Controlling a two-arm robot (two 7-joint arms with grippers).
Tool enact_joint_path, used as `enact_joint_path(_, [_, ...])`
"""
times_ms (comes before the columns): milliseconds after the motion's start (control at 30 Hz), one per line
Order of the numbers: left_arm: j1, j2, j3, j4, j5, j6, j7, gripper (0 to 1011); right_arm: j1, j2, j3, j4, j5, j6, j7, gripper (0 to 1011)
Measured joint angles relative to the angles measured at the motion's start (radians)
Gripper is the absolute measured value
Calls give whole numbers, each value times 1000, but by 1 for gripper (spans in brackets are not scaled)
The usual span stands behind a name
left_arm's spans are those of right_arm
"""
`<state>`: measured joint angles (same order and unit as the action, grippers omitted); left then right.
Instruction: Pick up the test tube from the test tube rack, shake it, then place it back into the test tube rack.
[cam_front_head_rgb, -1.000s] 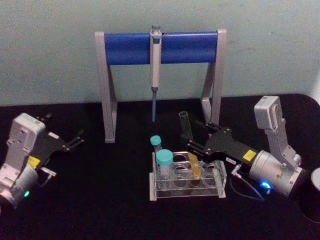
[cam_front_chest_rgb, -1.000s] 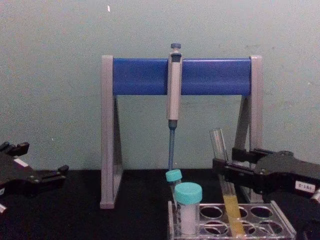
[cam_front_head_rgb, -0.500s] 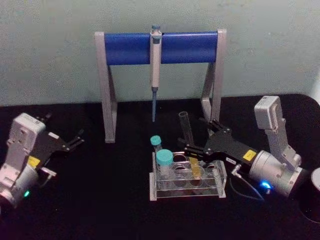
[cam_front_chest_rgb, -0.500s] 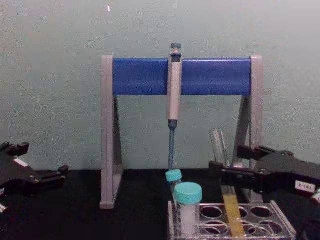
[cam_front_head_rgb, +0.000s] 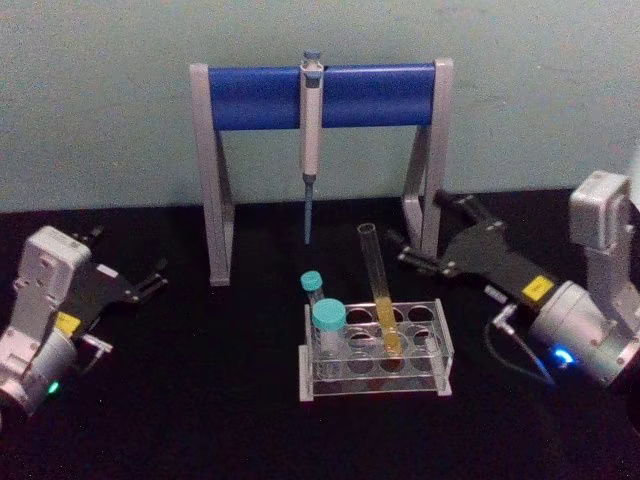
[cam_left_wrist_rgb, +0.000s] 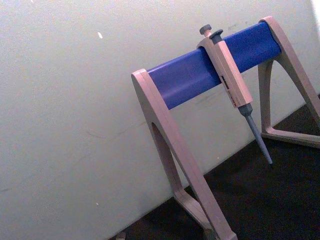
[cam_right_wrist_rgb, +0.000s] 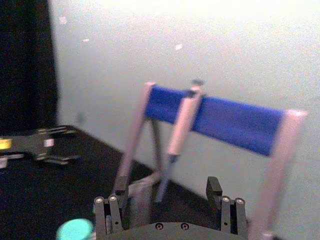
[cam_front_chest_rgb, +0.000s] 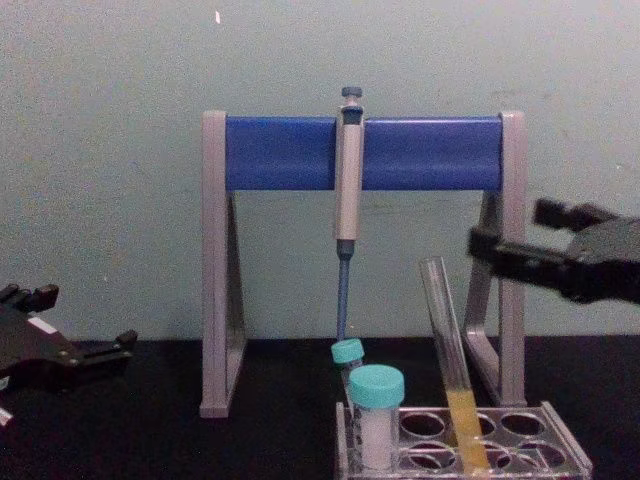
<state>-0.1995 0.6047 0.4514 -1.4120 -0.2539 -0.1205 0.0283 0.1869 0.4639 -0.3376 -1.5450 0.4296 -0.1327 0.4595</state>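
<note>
The test tube (cam_front_head_rgb: 379, 290) stands tilted in the test tube rack (cam_front_head_rgb: 375, 350) at lower centre. The right gripper (cam_front_head_rgb: 420, 232), centre right, is open and empty, apart from the tube. Any retreat should go clear of the leaning rim. The left gripper (cam_front_head_rgb: 157, 277), open and empty, is parked at far left.

You have one test tube rack (cam_front_head_rgb: 372, 355) on the bench, and one test tube (cam_front_head_rgb: 378, 285) with yellow liquid standing in it. You can count two teal-capped tubes (cam_front_head_rgb: 328, 325) at the rack's left end. One pipette (cam_front_head_rgb: 311, 130) hangs on one pipette stand (cam_front_head_rgb: 320, 95) along the bench's far edge. You have two grippers: the left gripper (cam_front_head_rgb: 150, 280) and the right gripper (cam_front_head_rgb: 418, 232).
</note>
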Motion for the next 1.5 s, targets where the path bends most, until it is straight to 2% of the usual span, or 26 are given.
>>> enact_joint_path(33, [0, 0, 0, 0, 0, 0, 0, 1001, -18, -1, 19, -20, -19, -7, -37, 1000])
enact_joint_path(133, [0, 0, 0, 0, 0, 0, 0, 1001, -40, -6, 43, -41, -48, -8, -97, 1000])
enact_joint_path(233, [0, 0, 0, 0, 0, 0, 0, 1001, -67, -29, 78, -50, -95, 41, -208, 1000])
enact_joint_path(367, [0, 0, 0, 0, 0, 0, 0, 1001, -74, -52, 84, -24, -152, 103, -293, 1000])
enact_joint_path(467, [0, 0, 0, 0, 0, 0, 0, 1001, -69, -69, 81, 11, -189, 150, -334, 1000])
enact_joint_path(600, [0, 0, 0, 0, 0, 0, 0, 1001, -55, -87, 76, 56, -216, 204, -357, 1000])
enact_joint_path(733, [0, 0, 0, 0, 0, 0, 0, 1001, -47, -99, 76, 86, -226, 231, -357, 1000])
enact_joint_path(833, [0, 0, 0, 0, 0, 0, 0, 1001, -45, -105, 82, 100, -225, 231, -342, 1000])
enact_joint_path(1500, [0, 0, 0, 0, 0, 0, 0, 1001, -45, -102, 79, 94, -225, 230, -346, 1000])
